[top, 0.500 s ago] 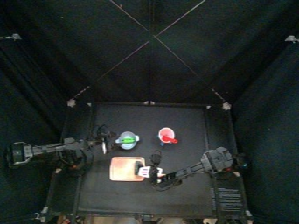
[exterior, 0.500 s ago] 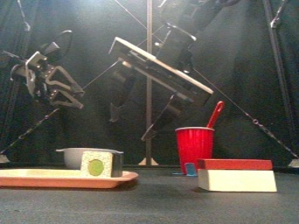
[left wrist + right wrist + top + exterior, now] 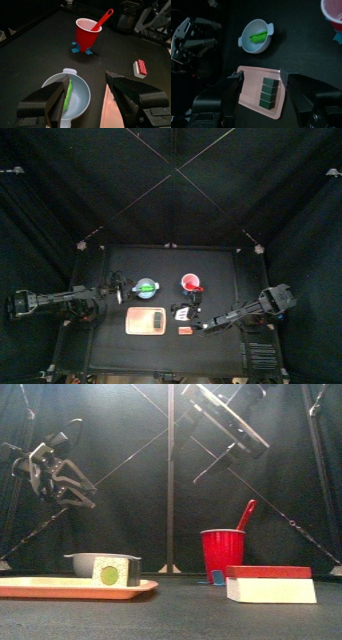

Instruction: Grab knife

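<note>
Near right end effector (image 3: 198, 324), red-and-white block

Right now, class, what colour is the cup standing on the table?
The cup is red, seen best in the left wrist view.

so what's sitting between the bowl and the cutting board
nothing: the right wrist view shows only bare black table between the bowl and the cutting board

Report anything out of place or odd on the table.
Nothing is spilled or tipped. The red cup stands upright, the bowl sits level, and the cutting board lies flat. One oddity: no knife shows in any view.
</note>
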Action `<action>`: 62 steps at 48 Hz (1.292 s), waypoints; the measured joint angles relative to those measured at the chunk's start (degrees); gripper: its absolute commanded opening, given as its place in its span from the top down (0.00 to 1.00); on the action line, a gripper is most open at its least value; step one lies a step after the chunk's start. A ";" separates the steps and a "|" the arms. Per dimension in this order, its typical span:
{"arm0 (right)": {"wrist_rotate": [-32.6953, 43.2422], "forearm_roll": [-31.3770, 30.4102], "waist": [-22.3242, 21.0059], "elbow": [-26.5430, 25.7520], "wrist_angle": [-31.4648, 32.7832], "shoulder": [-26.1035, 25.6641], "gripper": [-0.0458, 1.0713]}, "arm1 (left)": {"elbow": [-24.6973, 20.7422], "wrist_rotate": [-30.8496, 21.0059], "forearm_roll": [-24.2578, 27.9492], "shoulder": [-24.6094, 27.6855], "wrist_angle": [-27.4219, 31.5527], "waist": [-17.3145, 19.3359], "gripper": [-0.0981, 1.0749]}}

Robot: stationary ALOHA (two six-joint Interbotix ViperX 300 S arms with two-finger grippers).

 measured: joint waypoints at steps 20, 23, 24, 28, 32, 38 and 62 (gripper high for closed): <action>-0.26 6.06 0.97 6.33 18.90 -7.47 0.14 | 0.00 0.00 0.00 0.00 0.00 0.00 0.12; 0.18 7.21 0.97 7.12 19.42 -7.38 0.14 | 0.00 0.00 -0.09 0.00 0.00 0.00 0.12; 0.35 7.56 0.97 7.38 19.60 -7.38 0.14 | 0.00 0.09 -0.09 -0.09 0.00 0.00 0.12; 0.79 8.61 0.97 8.44 19.69 -7.47 0.14 | 0.00 0.00 -0.09 -0.09 0.00 0.00 0.12; 0.97 9.40 0.79 9.23 19.78 -7.47 0.14 | 0.00 0.00 -0.09 0.00 0.00 0.00 0.12; 1.05 9.93 0.18 10.81 19.78 -7.73 0.14 | 0.00 0.00 -0.09 0.00 0.00 0.09 0.12; 0.62 8.44 -11.16 16.52 5.80 -8.44 0.17 | 0.00 0.00 -0.09 0.00 0.00 0.26 0.12</action>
